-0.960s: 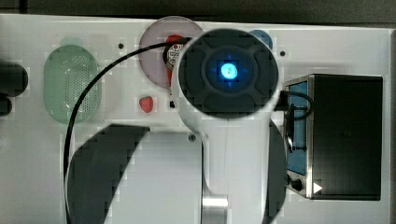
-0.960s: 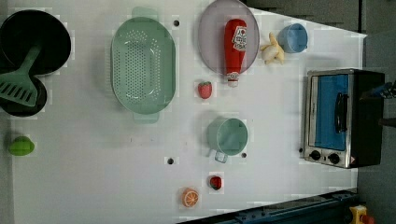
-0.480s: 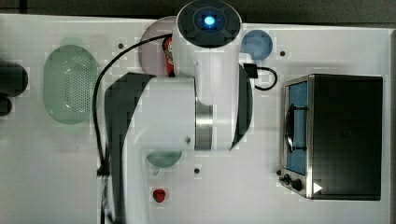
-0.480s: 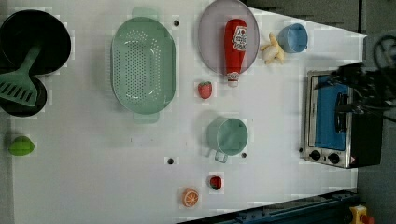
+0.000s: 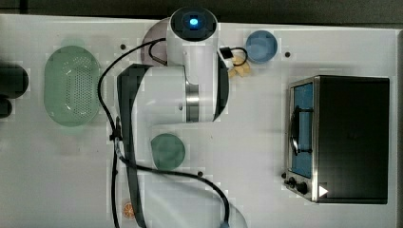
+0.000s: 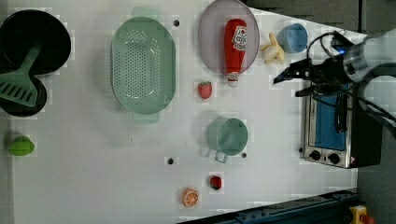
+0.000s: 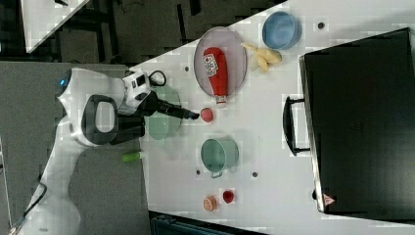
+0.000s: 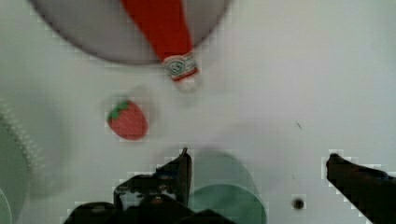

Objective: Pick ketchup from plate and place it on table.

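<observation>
Red ketchup (image 6: 236,45) lies lengthwise on the lilac plate (image 6: 209,35) at the left view's upper centre, cap end overhanging the white desk (image 6: 93,163). The gripper (image 8: 256,168) hangs with fingers (image 8: 183,168) spread wide, holding nothing. In the wrist view a strawberry (image 8: 127,120) lies beside the cap; in the top view the arm (image 5: 192,61) covers the ketchup.
</observation>
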Controlling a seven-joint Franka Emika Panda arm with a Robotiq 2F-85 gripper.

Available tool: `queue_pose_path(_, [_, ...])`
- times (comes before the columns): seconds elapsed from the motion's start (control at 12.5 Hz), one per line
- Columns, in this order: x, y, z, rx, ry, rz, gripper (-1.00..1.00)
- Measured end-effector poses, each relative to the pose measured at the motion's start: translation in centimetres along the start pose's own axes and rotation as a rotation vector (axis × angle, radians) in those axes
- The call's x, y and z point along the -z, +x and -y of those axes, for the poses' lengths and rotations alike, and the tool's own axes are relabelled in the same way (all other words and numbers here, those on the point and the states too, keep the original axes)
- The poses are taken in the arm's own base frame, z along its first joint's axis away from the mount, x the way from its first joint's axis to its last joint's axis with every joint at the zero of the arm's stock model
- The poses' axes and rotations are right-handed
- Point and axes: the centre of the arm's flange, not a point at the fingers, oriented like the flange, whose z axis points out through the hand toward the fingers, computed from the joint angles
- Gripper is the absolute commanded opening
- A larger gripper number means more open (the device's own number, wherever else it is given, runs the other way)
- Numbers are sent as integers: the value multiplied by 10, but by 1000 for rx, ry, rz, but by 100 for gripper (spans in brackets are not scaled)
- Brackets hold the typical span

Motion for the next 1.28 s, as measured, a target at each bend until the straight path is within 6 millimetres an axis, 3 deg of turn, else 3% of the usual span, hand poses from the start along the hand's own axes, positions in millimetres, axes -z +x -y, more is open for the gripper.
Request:
queue_pose_path(0.48, [-62,42,34,145,79,-124,100])
queue_pose_path(0.64, [-95,54,44,162,91,-134,100])
queue_pose_path(0.96, [-159,68,49,294,16,-175,100])
queue_pose_path(1.28, [-189,90,50,302,39,-234,100])
